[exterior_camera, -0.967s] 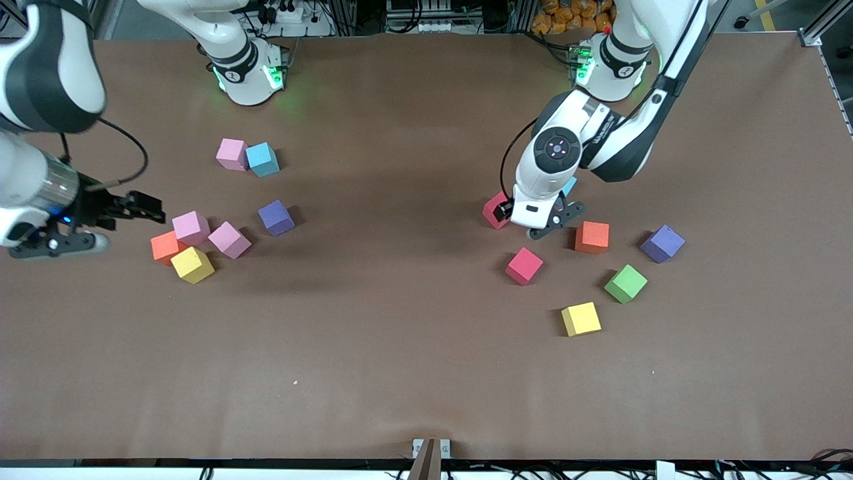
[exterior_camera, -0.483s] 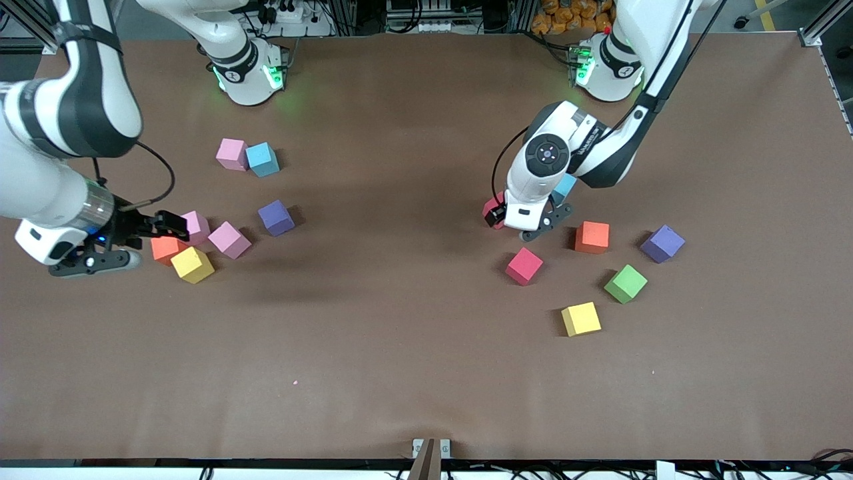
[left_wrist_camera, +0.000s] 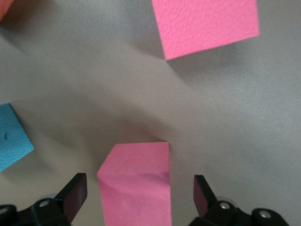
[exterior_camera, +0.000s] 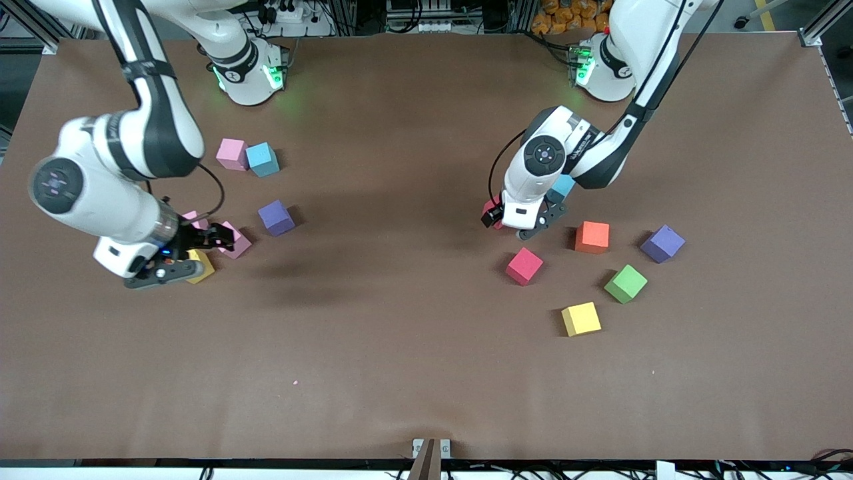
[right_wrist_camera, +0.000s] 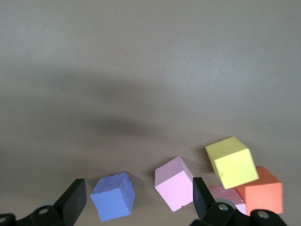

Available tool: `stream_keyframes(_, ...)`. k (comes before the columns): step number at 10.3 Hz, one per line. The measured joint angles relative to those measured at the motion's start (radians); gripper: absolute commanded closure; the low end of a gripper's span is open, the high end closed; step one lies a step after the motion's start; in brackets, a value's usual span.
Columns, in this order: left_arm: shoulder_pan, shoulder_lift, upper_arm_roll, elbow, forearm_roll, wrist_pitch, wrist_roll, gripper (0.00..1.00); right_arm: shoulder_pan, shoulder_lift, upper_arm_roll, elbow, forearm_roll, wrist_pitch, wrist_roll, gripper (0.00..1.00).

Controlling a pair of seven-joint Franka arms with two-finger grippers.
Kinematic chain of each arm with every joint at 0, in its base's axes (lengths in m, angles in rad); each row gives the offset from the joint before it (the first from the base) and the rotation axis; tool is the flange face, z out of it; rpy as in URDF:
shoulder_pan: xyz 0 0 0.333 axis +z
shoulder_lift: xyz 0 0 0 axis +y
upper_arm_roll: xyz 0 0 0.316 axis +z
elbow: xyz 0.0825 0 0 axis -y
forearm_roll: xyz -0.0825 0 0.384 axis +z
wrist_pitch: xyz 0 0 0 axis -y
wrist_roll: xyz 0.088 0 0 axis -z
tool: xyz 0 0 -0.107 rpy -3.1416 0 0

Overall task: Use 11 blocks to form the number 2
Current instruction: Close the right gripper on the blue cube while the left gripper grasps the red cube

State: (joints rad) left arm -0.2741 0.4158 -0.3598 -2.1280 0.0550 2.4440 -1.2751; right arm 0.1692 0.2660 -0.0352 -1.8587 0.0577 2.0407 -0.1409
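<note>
1. Since the earlier frames, the right gripper [exterior_camera: 200, 250] has swung in from the table's edge at the right arm's end and now hangs over the cluster of blocks there; the left gripper [exterior_camera: 516, 220] has come down low over a red block [exterior_camera: 491, 212].
2. Front view: most of that red block is hidden under the left gripper, and a light-blue cube [exterior_camera: 563, 187] shows only partly beside the wrist.
3. Left wrist view: the red block [left_wrist_camera: 136, 181] stands between the spread fingers [left_wrist_camera: 75, 193], which are apart and not touching it. A second red block [left_wrist_camera: 207, 23] and the light-blue cube [left_wrist_camera: 11, 136] lie apart from it.
4. Right wrist view: fingers apart, with a pink block [right_wrist_camera: 175, 183] between them and lower down; beside it are a purple block [right_wrist_camera: 114, 196], a yellow block [right_wrist_camera: 232, 161], an orange block [right_wrist_camera: 263, 190] and a second pink block [right_wrist_camera: 225, 195], partly hidden.
5. Front view only: a pink cube [exterior_camera: 232, 154] touching a second light-blue cube [exterior_camera: 262, 159], and, near the left arm's end, loose orange [exterior_camera: 592, 237], purple [exterior_camera: 662, 243], green [exterior_camera: 626, 283] and yellow [exterior_camera: 581, 319] blocks.
6. Blocks are plain matte cubes of equal size, scattered in two groups; no digit is formed.
</note>
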Motion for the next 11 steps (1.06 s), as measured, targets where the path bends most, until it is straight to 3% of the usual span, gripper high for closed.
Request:
stream_keyframes(3, -0.015, 0.031, 0.000, -0.004, 0.000, 0.008, -0.006, 0.00, 0.002, 0.021, -0.003, -0.092, 0.000, 0.144, -0.078, 0.00)
stream_keyframes(4, -0.015, 0.037, 0.000, -0.004, 0.000, 0.012, -0.008, 0.19, 0.002, 0.017, -0.003, -0.168, 0.000, 0.252, -0.087, 0.00)
stream_keyframes(5, -0.017, 0.039, 0.000, -0.004, 0.000, 0.020, -0.011, 0.47, 0.002, 0.008, -0.001, -0.247, 0.000, 0.350, -0.091, 0.00)
stream_keyframes(6, -0.024, 0.040, 0.000, -0.004, 0.000, 0.028, -0.017, 0.66, 0.004, -0.004, 0.005, -0.317, 0.000, 0.417, -0.094, 0.00)
stream_keyframes(9, -0.045, 0.038, -0.008, -0.003, 0.093, 0.034, -0.021, 0.81, 0.037, -0.057, 0.028, -0.433, 0.026, 0.479, -0.095, 0.00)
stream_keyframes(11, -0.090, 0.039, -0.023, -0.004, 0.122, 0.036, -0.020, 0.81, 0.084, -0.107, 0.030, -0.503, 0.045, 0.496, -0.095, 0.00)
